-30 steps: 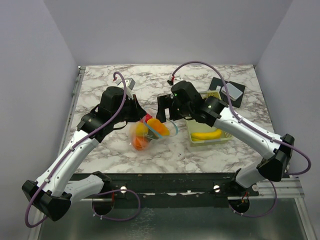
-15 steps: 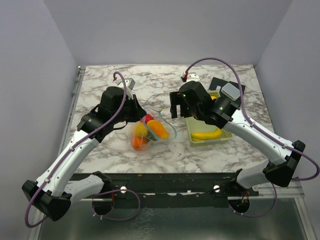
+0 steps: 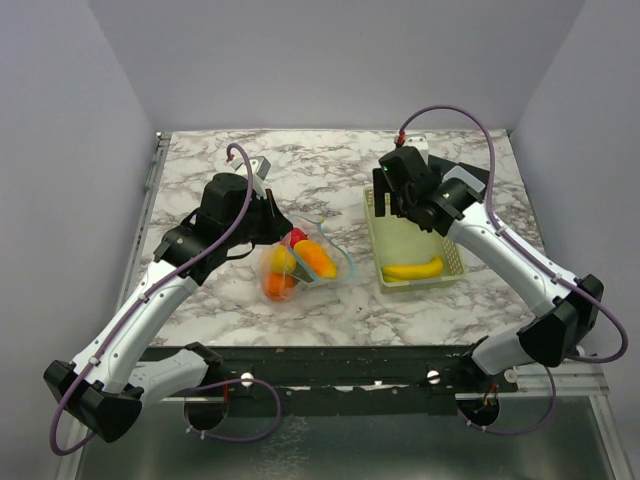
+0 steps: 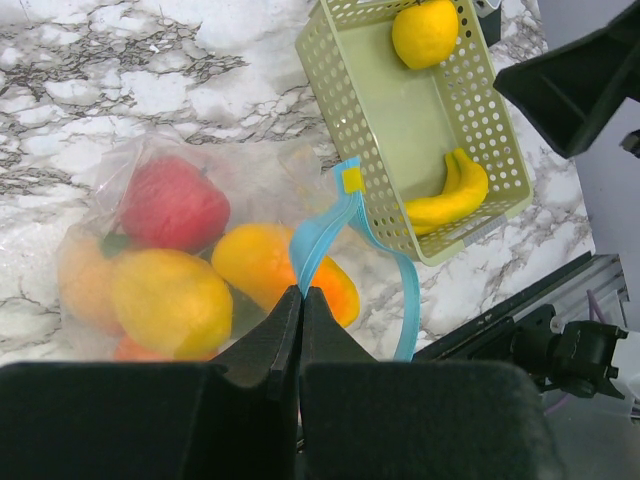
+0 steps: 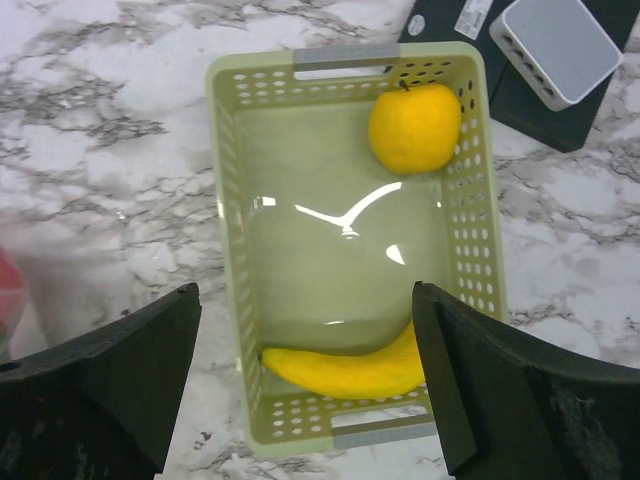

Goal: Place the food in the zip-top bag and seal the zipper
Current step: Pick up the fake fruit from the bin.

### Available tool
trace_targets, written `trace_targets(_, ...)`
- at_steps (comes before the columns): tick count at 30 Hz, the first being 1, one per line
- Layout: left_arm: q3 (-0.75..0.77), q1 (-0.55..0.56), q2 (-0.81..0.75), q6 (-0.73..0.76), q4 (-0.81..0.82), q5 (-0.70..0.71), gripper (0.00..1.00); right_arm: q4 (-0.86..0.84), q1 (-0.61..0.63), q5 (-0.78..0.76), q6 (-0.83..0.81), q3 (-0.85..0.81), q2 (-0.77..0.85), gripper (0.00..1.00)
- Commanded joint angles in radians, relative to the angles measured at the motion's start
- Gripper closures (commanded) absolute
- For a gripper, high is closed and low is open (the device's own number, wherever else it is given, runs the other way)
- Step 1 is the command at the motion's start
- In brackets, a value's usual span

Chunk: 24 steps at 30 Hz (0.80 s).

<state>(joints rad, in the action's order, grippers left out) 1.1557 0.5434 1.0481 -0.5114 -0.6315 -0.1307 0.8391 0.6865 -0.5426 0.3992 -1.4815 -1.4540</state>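
Note:
The clear zip-top bag [image 3: 292,262] lies left of centre, holding red, yellow and orange toy food [image 4: 175,300]. Its light blue zipper [image 4: 330,225] stands open in a loop. My left gripper [image 4: 301,292] is shut on the zipper strip at the bag's mouth; in the top view it sits at the bag's left [image 3: 272,222]. My right gripper [image 5: 305,360] is open and empty, above the pale green basket [image 5: 232,260]. The basket holds a banana [image 5: 345,368] and a round orange-yellow fruit [image 5: 414,127]. The banana also shows in the top view [image 3: 412,269].
The basket [image 3: 372,225] stands at the right of the table. A dark mat with a small white box [image 5: 562,48] lies behind it at the far right. The table's front edge with a metal rail [image 3: 330,365] runs below the bag.
My right gripper has moved from the bag's mouth to the right and away, over the basket. The bag mouth has sagged a little. My left gripper has kept its hold.

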Motion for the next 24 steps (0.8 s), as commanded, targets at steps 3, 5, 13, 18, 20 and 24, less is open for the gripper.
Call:
trace_targets(3, 0.033, -0.003, -0.019, 0.013, -0.008, -0.011, 1.0, -0.011, -0.078, -0.084, -0.073, 0.03, -0.079, 0.07)
trace_targets(5, 0.033, -0.002, -0.019, 0.016, -0.009, -0.008, 1.0, -0.026, -0.108, -0.074, -0.089, 0.035, -0.104, 0.07)
trace_targets(13, 0.034, -0.002, -0.015, 0.019, -0.01, -0.002, 1.0, -0.088, -0.21, -0.044, -0.113, 0.031, -0.207, 0.0)
trace_targets(18, 0.038, -0.002, -0.014, 0.023, -0.01, 0.006, 1.0, -0.112, -0.251, -0.013, -0.128, -0.002, -0.286, 0.0)
trace_targets(20, 0.036, -0.002, -0.014, 0.025, -0.011, 0.005, 1.0, -0.126, -0.266, 0.005, -0.133, -0.009, -0.312, 0.0)
trace_targets(24, 0.036, -0.002, -0.02, 0.025, -0.014, 0.005, 1.0, -0.141, -0.29, 0.014, -0.139, -0.025, -0.36, 0.0)
